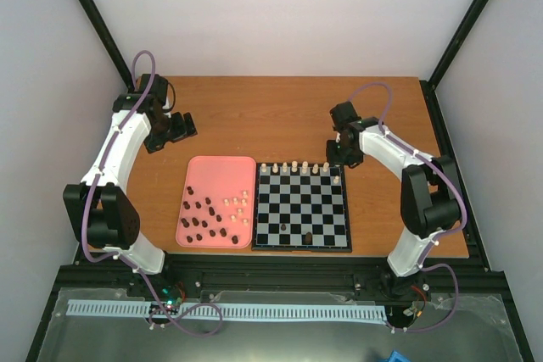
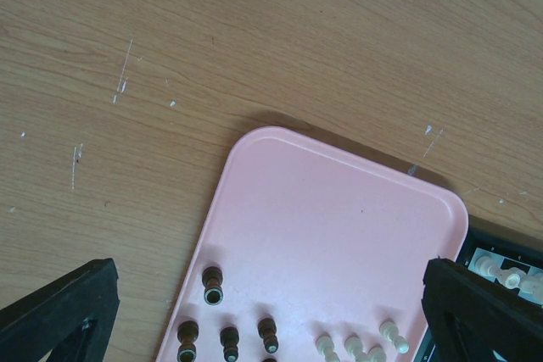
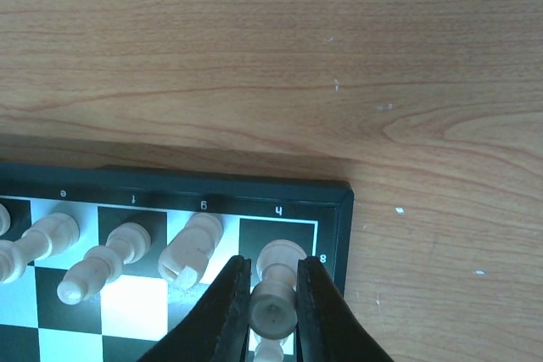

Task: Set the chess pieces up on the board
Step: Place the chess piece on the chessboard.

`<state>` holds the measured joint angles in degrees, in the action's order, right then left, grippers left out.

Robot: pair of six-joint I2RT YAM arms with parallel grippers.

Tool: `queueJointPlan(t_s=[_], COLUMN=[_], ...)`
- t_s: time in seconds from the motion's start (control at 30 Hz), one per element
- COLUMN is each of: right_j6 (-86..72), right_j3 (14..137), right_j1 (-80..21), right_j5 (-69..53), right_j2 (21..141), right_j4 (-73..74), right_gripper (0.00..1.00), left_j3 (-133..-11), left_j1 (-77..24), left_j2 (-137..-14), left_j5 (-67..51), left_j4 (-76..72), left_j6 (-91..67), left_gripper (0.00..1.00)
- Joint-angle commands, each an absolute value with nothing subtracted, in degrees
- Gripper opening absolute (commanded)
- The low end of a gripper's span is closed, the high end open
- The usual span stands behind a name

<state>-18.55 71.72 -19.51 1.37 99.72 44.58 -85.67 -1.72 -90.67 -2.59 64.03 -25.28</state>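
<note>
The board lies right of centre. A row of cream pieces stands along its far edge, and two dark pieces stand near its front. My right gripper is over the far right corner; in the right wrist view it is shut on a cream piece that stands upright on the corner square of the board. My left gripper is open and empty above the table behind the tray. Its fingers frame dark pieces and cream pieces.
A pink tray left of the board holds several dark pieces and several cream pieces. In the left wrist view the far half of the tray is bare. Black frame posts rise at the table's back corners.
</note>
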Motion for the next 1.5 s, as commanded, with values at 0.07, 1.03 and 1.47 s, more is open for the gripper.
queueJointPlan(t_s=[0.07,1.03,1.47], right_j6=[-19.4,-19.2,-18.0], right_j3=[70.7,69.4,72.4], right_j1=[-19.1,-19.1,-19.1], right_j5=[1.3,1.5,3.1], right_j2=[101.5,103.7,98.2], right_j4=[42.5,42.4,47.4], right_gripper=[0.05,0.22,0.43], left_j3=[-86.7,-87.2,-87.2], left_j1=[-1.4,-1.4,-1.3], left_j2=[-91.3,-92.2,-92.0], left_j5=[-2.0,-2.1,-1.9], left_j4=[63.6,63.5,63.6], left_j6=[-24.4,-24.5,-24.4], left_gripper=[1.0,1.0,1.0])
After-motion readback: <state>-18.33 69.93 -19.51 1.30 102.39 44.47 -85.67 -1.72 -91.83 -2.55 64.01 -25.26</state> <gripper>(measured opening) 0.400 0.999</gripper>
